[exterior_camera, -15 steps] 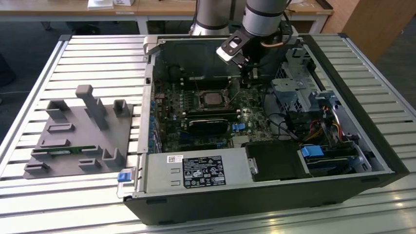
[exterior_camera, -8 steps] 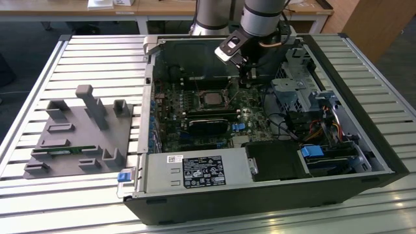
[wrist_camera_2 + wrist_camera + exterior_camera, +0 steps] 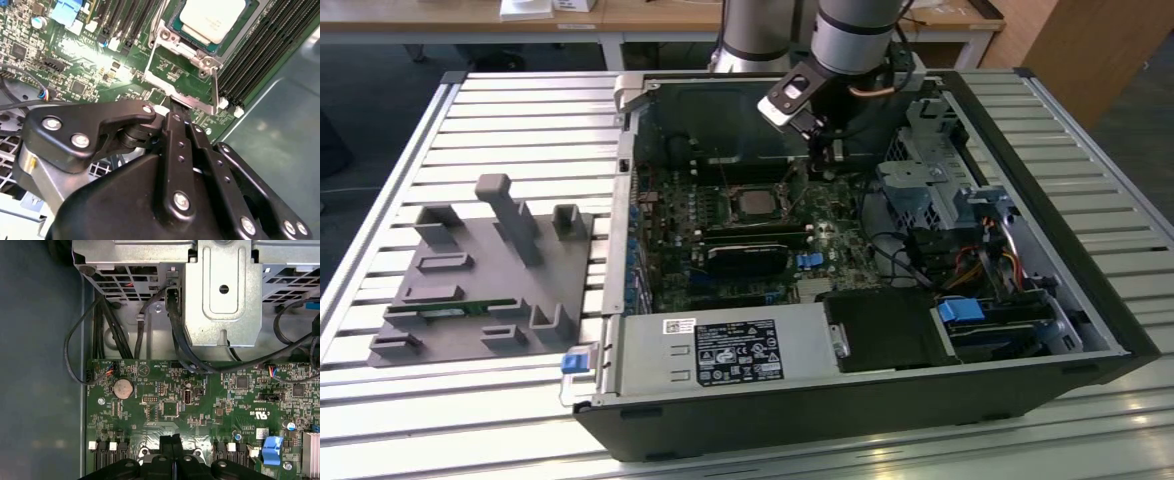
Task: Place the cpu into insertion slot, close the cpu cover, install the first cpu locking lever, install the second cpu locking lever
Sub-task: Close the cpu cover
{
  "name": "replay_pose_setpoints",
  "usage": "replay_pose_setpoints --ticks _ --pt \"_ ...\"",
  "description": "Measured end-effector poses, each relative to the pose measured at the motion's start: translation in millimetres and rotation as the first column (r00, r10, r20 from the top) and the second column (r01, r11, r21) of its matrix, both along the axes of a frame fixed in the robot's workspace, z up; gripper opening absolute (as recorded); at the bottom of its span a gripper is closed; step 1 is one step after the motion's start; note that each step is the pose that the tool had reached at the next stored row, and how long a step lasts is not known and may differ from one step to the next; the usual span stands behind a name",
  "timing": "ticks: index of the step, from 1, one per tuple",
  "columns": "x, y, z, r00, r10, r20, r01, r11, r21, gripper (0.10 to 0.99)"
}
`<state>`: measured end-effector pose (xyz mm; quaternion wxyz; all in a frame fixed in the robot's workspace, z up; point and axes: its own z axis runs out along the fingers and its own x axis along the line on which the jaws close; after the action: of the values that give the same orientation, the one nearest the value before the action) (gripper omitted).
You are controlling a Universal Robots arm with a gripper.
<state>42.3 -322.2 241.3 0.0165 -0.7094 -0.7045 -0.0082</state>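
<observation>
Gripper (image 3: 175,112) closed, touching raised cpu cover (image 3: 176,93), cpu (image 3: 212,17) seated just beyond

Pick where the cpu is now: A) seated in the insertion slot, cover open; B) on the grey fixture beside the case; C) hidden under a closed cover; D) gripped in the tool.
A: in the second wrist view the cpu lies in the insertion slot, its metal top bare, and the cpu cover is swung off it.
</observation>
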Motion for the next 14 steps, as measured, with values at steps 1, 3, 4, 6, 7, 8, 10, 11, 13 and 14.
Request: replay_pose_setpoints --ticks 1,3,4,6,7,8,10,11,13,14 --pt "-0.7 0.0 0.0 1.0000 0.000 0.0000 0.000 1.0000 0.000 0.106" --pt "-1.8 0.0 0.0 1.0000 0.000 0.0000 0.000 1.0000 0.000 0.106" --pt "-2.6 0.0 0.0 1.0000 0.000 0.0000 0.000 1.0000 0.000 0.106" --pt "-4.1 0.0 0.0 1.0000 0.000 0.0000 0.000 1.0000 0.000 0.106" --pt "-4.6 0.0 0.0 1.0000 0.000 0.0000 0.000 1.0000 0.000 0.106" --pt "-5.2 0.0 0.0 1.0000 0.000 0.0000 0.000 1.0000 0.000 0.106" --pt "-5.8 0.0 0.0 1.0000 0.000 0.0000 0.000 1.0000 0.000 0.106" --pt "-5.9 0.0 0.0 1.0000 0.000 0.0000 0.000 1.0000 0.000 0.106" --pt "-6.7 0.0 0.0 1.0000 0.000 0.0000 0.000 1.0000 0.000 0.106" --pt "-7.1 0.0 0.0 1.0000 0.000 0.0000 0.000 1.0000 0.000 0.106"
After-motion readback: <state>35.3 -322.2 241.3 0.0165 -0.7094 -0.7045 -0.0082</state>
